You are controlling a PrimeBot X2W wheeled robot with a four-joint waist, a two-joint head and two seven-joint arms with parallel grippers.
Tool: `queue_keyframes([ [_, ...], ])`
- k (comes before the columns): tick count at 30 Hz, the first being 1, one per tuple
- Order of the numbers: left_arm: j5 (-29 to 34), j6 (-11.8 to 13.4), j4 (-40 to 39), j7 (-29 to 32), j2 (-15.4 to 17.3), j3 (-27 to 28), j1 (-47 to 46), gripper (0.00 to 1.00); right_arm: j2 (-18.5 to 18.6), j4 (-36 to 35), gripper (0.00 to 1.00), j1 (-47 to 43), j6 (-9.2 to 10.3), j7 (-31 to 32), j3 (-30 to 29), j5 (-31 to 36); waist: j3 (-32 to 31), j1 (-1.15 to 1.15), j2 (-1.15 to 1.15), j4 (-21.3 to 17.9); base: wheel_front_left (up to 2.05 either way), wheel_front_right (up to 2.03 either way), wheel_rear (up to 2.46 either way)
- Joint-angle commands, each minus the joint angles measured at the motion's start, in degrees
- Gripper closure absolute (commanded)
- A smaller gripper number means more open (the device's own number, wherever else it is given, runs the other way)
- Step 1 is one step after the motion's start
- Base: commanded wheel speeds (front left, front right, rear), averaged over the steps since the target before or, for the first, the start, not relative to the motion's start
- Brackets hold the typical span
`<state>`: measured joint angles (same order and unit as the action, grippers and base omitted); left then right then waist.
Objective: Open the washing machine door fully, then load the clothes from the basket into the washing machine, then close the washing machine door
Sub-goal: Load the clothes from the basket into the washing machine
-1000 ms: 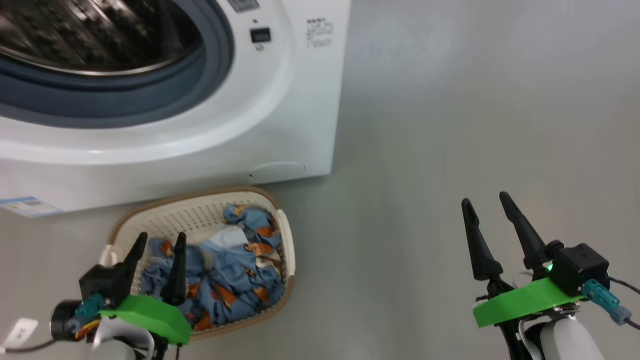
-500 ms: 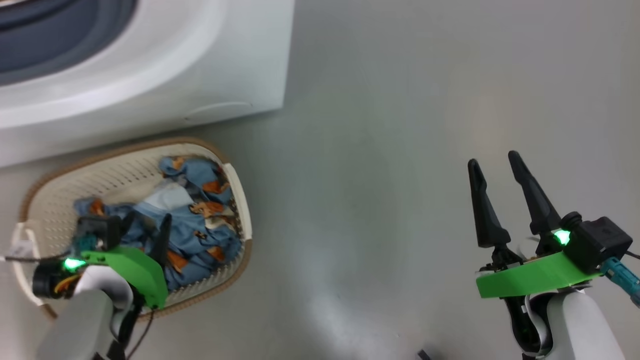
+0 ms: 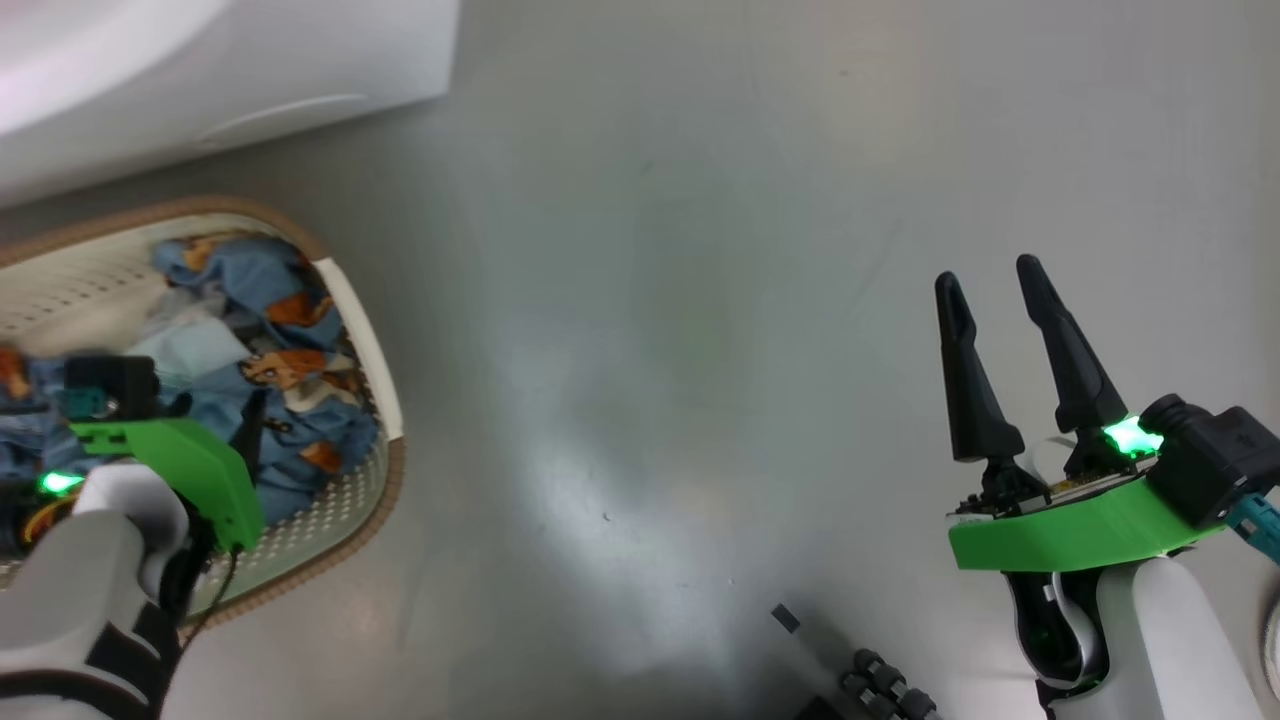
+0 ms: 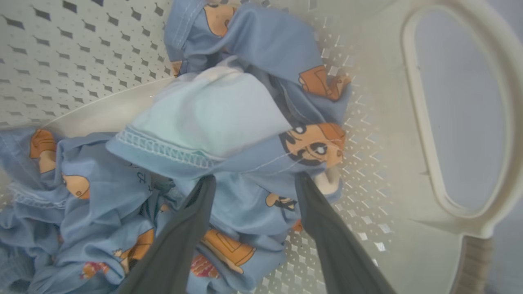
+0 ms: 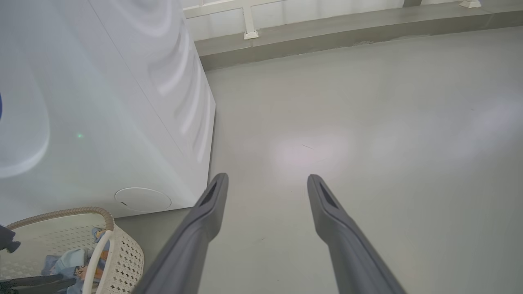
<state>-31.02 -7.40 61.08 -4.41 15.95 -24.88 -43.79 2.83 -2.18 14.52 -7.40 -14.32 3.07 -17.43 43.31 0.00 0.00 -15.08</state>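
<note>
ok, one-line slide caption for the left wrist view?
Open left tool inside the basket, fingers poised against the blue cartoon-print clothes.

The basket [image 3: 365,335] (head view) runs off the left edge; the washing machine [image 3: 250,60] too.

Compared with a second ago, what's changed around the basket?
The left claw has dipped into the basket, open, astride the clothes; nothing gripped yet. The head camera swung; basket and clothes stayed put. The right claw stayed open over the floor.
</note>
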Motion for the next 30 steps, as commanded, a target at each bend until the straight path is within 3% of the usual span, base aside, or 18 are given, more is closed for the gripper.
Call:
queue_keyframes([
  [1, -1.5, -0.1, -0.1, 0.4, 2.8, 0.5, -0.7, 0.00, 0.1, -1.6, 0.00, 0.0, -0.09, -0.7, 1.2, -0.7, 3.7, 0.00, 0.00, -3.3, 0.00, 0.00, 0.00],
  [10, -7.8, -0.1, 2.7, 6.1, 3.8, -4.1, -7.1, 0.00, 0.1, -2.6, 0.00, -1.0, -0.09, -0.7, 0.2, -0.9, 6.1, 0.00, 0.00, -3.4, 0.00, 0.00, 0.00],
  [16, -11.1, -0.1, 7.6, 7.8, 1.9, -3.5, -11.8, 0.00, 0.1, -3.7, 0.00, -1.7, -0.09, -0.7, 0.1, 0.1, 7.6, 0.00, 0.00, -2.5, 0.00, 0.00, 0.00],
  [25, -11.2, 1.5, 11.8, 9.1, -0.3, -4.0, -15.1, 0.00, 0.0, -5.2, 0.00, -3.1, -0.09, -0.7, -0.1, 1.7, 8.9, 0.00, 0.00, -1.3, 0.00, 0.00, 0.00],
  [26, -11.3, 1.7, 12.0, 9.0, -0.4, -3.9, -15.2, 0.36, 0.0, -5.3, 0.00, -3.2, -0.09, -0.7, -0.1, 1.8, 9.0, 0.00, 0.00, -1.2, 0.00, 0.00, 0.00],
  [27, -11.4, 1.8, 12.1, 8.9, -0.5, -3.9, -15.2, 0.65, 0.0, -5.4, 0.00, -3.3, -0.09, -0.7, -0.2, 1.9, 9.0, 0.00, 0.00, -1.1, 0.00, 0.00, 0.00],
  [28, -11.5, 1.8, 12.2, 8.8, -0.6, -3.9, -15.2, 1.00, 0.0, -5.5, 0.00, -3.4, -0.09, -0.7, -0.1, 2.0, 9.0, 0.00, 0.00, -1.0, 0.00, 0.00, 0.00],
  [30, -11.6, 1.6, 12.3, 8.5, -0.7, -4.0, -15.2, 1.00, 0.0, -5.7, 0.00, -3.6, -0.09, -0.7, -0.2, 2.1, 9.0, 0.00, 0.00, -0.9, 0.00, 0.00, 0.00],
])
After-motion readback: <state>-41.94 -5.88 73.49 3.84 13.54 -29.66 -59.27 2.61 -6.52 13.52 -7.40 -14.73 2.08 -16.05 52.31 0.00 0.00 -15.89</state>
